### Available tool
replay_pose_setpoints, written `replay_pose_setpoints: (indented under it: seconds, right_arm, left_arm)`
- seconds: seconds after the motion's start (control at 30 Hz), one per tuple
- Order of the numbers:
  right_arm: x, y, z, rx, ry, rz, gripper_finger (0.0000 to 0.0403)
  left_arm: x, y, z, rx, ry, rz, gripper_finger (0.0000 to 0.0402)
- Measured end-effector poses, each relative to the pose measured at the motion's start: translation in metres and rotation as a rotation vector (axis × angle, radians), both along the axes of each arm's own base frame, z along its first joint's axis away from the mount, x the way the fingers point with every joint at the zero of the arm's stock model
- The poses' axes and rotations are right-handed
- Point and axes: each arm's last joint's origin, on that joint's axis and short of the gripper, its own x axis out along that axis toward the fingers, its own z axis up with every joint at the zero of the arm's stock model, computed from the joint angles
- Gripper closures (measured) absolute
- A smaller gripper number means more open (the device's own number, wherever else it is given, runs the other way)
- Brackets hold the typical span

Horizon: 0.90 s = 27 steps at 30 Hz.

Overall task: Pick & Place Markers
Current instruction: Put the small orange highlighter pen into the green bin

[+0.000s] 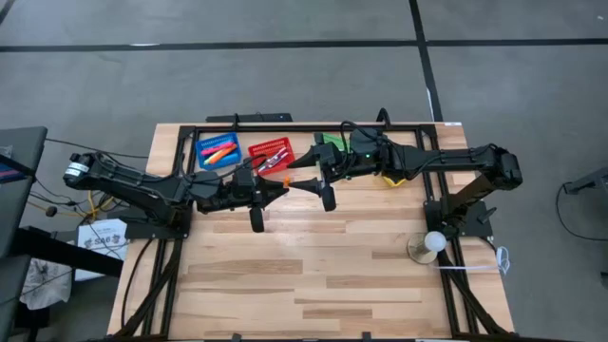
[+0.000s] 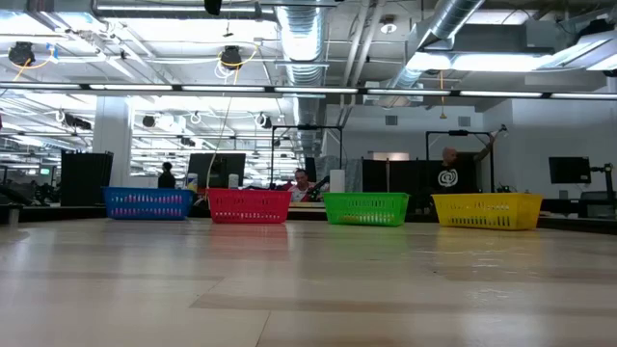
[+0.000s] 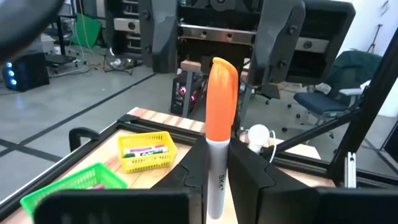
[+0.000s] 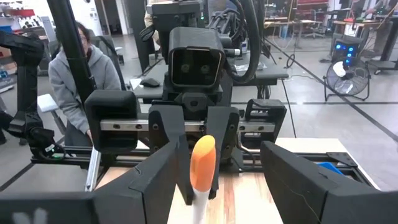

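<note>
Pinching an orange-capped marker [image 3: 219, 130] upright between shut fingers, left gripper [image 3: 217, 171] raised above mid-table, nose to nose with the right gripper [image 4: 205, 186]. Right jaws spread wide on either side of the orange cap, not yet closed on it, nothing held. Looks like a hand-over in mid-air, grip not transferred. Beyond the grippers, along the far edge: blue basket [image 1: 218, 150] with several markers inside, red basket [image 1: 270, 151] with a few, green basket [image 1: 332, 140] mostly hidden under the right arm, yellow basket [image 3: 147, 150] with at least one marker. No loose markers visible on the wooden table [image 1: 313, 275]. Judged near the end: this marker left to place.
</note>
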Motion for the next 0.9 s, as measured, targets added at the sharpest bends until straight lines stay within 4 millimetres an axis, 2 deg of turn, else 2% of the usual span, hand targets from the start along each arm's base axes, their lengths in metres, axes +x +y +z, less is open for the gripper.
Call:
replay_pose_setpoints:
  seconds: [0.27, 0.9]
  right_arm:
    - [0.000, 0.000, 0.000, 0.000, 0.000, -0.001, 0.0184]
    - [0.000, -0.001, 0.000, -0.006, 0.000, -0.002, 0.0184]
  left_arm:
    - [0.006, -0.001, -0.001, -0.005, -0.027, 0.000, 0.0363]
    - [0.014, 0.015, -0.001, -0.009, -0.057, -0.025, 0.0363]
